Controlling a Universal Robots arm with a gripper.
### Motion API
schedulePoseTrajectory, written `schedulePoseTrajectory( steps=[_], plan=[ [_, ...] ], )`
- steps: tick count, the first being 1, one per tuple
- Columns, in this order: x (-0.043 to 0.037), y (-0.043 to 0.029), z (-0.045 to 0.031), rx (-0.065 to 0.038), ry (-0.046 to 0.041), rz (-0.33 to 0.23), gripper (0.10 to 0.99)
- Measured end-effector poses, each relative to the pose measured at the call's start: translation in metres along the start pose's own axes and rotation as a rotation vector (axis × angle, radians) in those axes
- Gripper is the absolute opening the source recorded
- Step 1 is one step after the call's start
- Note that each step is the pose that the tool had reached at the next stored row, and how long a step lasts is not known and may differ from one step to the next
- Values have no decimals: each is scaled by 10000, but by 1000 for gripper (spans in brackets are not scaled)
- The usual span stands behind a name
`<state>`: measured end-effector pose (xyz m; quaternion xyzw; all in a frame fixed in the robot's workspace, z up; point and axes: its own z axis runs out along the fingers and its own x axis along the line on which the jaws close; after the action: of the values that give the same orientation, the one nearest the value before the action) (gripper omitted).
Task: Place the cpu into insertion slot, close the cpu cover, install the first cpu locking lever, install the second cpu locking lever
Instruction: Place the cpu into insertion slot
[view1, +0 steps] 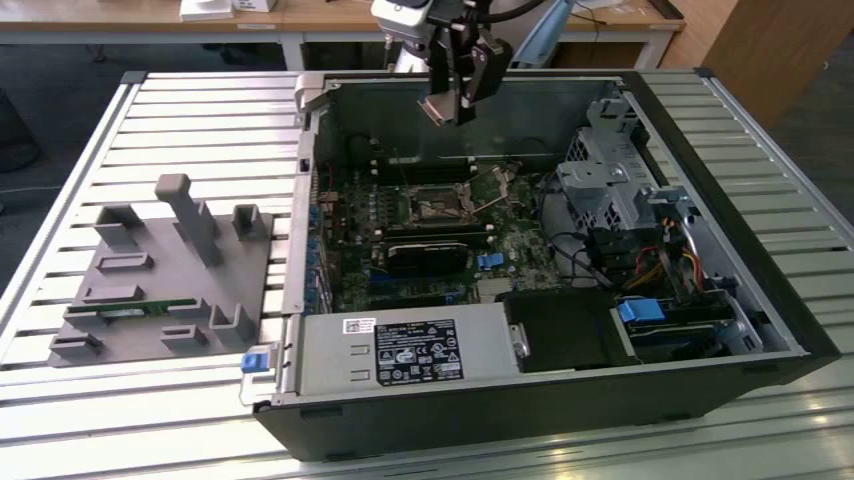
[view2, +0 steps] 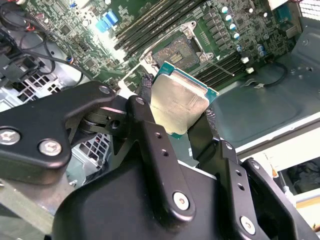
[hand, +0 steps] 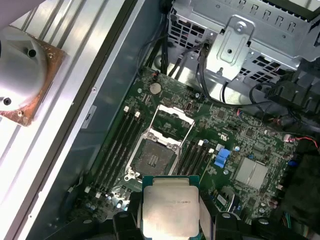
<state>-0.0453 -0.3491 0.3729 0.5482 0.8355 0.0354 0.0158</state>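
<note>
Hovering above the insertion slot (hand: 152, 159), the gripper (view2: 175, 112) is clamped on the cpu (hand: 170, 210) between its fingers (view2: 147, 127).

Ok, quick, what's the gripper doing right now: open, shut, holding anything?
Gripper: shut on the small flat square cpu with the silvery-grey metal top, held in the air above the green circuit board.
</note>
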Motion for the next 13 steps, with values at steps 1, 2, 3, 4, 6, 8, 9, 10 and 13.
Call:
schedulePoseTrajectory(
  steps=[1,2,3,4,6,8,9,10,13],
  plan=[
    [1,-2,1,0,-7,79,541],
    [2,-5,3,0,-14,171,541],
    [3,-8,6,-2,-22,270,541],
    [4,-11,8,-5,-31,393,541],
    [6,-15,12,-7,-48,611,541],
    [6,-16,15,-9,-62,797,541],
    [6,-17,17,-10,-69,890,541],
    [6,-18,18,-12,-75,983,541],
    [6,-19,22,-14,-91,1183,541]
  ],
)
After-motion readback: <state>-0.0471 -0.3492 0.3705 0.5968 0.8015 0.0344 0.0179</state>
